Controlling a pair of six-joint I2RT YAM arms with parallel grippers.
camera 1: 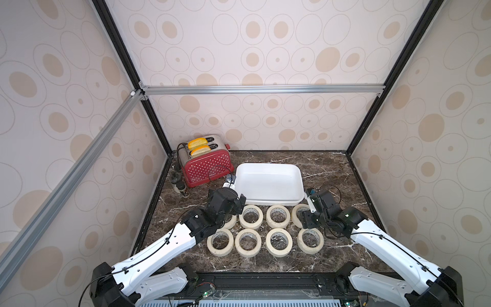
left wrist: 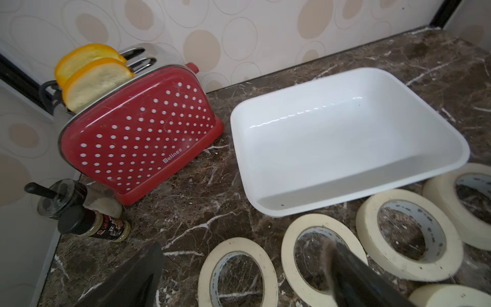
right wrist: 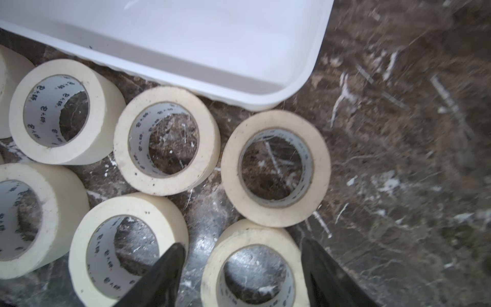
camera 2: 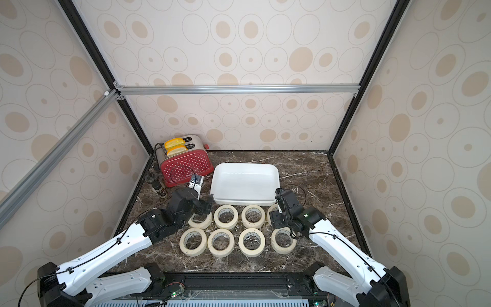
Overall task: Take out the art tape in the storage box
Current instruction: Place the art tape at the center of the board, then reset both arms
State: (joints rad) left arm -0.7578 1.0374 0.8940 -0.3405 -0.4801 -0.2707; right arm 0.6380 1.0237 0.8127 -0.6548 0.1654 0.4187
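Art tape (camera 1: 251, 226) all outside the storage box (camera 1: 268, 186)
Eight rolls lie flat in two rows on the marble table (camera 1: 265, 263), just in front of the box; left gripper (left wrist: 243, 247) and right gripper (right wrist: 241, 244) both gape wide, holding nothing

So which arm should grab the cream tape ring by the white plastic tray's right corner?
Right: the right pincer hangs open by that cream tape ring; the left pincer is at the opposite end.
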